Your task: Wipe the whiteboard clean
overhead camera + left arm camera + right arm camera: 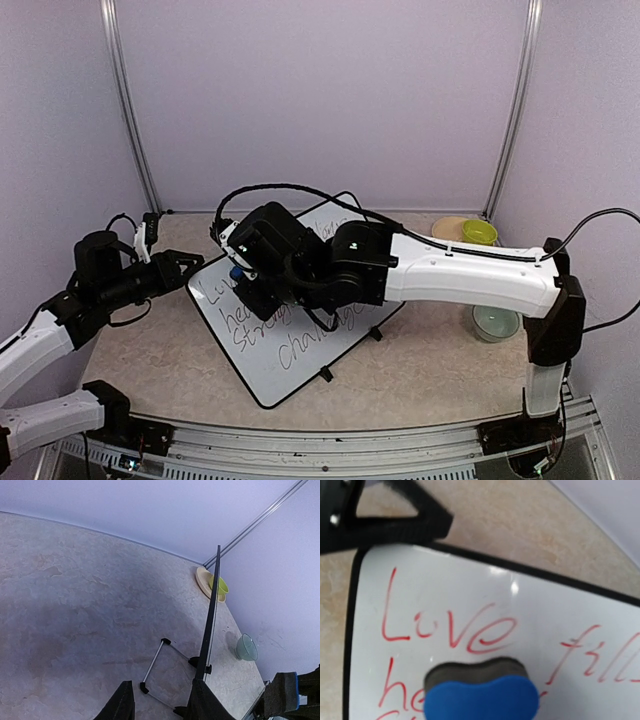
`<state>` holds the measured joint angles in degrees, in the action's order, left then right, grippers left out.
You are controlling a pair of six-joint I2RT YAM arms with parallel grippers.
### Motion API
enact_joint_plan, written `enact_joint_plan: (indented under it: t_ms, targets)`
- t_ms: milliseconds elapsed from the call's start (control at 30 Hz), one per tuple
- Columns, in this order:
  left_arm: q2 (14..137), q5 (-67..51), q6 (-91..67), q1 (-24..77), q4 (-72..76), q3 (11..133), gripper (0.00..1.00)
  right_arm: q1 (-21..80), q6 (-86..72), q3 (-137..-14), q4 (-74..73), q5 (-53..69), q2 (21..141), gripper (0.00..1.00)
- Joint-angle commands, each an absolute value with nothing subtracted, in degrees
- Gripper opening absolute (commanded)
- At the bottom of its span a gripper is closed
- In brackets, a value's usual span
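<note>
From above, the whiteboard [290, 350] leans back on the table [150, 360], its leftmost corner right at the tips of the left gripper [190, 265]. The right gripper [245, 278] reaches over the board's upper left part, closed on a blue eraser [236, 272] set against the writing. I'd guess the board is light, stiff and slick, so a wipe could shove it. It looks best steadied by its thin black frame at a corner, not by the glossy face.

The left wrist view shows what the overhead hides: the board seen edge-on, a thin black line running up from the right-hand finger [202, 702]. The wire stand [152, 665] props it from behind. The fingers stand apart with nothing pinched between them, and the board meets only one of them.

The right wrist view makes the red writing legible, with "Love" just above the eraser, whose grey felt faces the board. That gripper's own fingers are out of frame.
</note>
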<state>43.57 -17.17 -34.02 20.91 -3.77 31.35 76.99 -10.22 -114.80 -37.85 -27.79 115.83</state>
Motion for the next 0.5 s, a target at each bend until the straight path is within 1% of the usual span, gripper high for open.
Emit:
enact_joint_plan:
  t_ms: [0,67,133,267,400,467]
  targets:
    - [43.9,-21.0,-32.6,20.4,-4.2,32.2,0.39,76.4,-11.3,-112.8,-36.1,-29.0,113.2,0.24]
    - [43.6,-21.7,-32.6,20.4,-4.1,32.0,0.39,76.4,-11.4,-112.2,-36.0,-28.9,112.9,0.24]
    - [43.4,-23.7,-33.0,20.4,-3.4,32.0,0.36,76.4,-11.5,-111.9,-36.0,-28.6,112.8,0.24]
    - [43.5,-26.8,-34.3,20.7,-2.2,31.9,0.22,76.4,-11.6,-111.7,-36.1,-27.9,112.6,0.24]
    - [43.3,-27.2,-34.7,21.5,-2.1,32.1,0.08,76.4,-11.7,-111.7,-36.1,-27.5,112.7,0.24]
    - [42.9,-27.3,-34.9,21.9,-2.0,31.9,0.04,76.4,-11.9,-111.8,-35.9,-26.7,112.6,0.24]
